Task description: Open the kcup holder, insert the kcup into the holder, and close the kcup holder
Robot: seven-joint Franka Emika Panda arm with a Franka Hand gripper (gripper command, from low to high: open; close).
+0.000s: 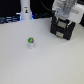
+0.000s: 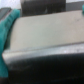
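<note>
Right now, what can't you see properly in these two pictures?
- Gripper: in the exterior view it hangs over the kcup holder; too small and blurry to tell open or shut.
- Kcup holder: its top is hidden by the arm; drawer state unclear.
- Wrist view: a blurred grey surface, with teal at the left edge and dark across the bottom.
- Kcup: its green top and white body show, but small and blurry.
</note>
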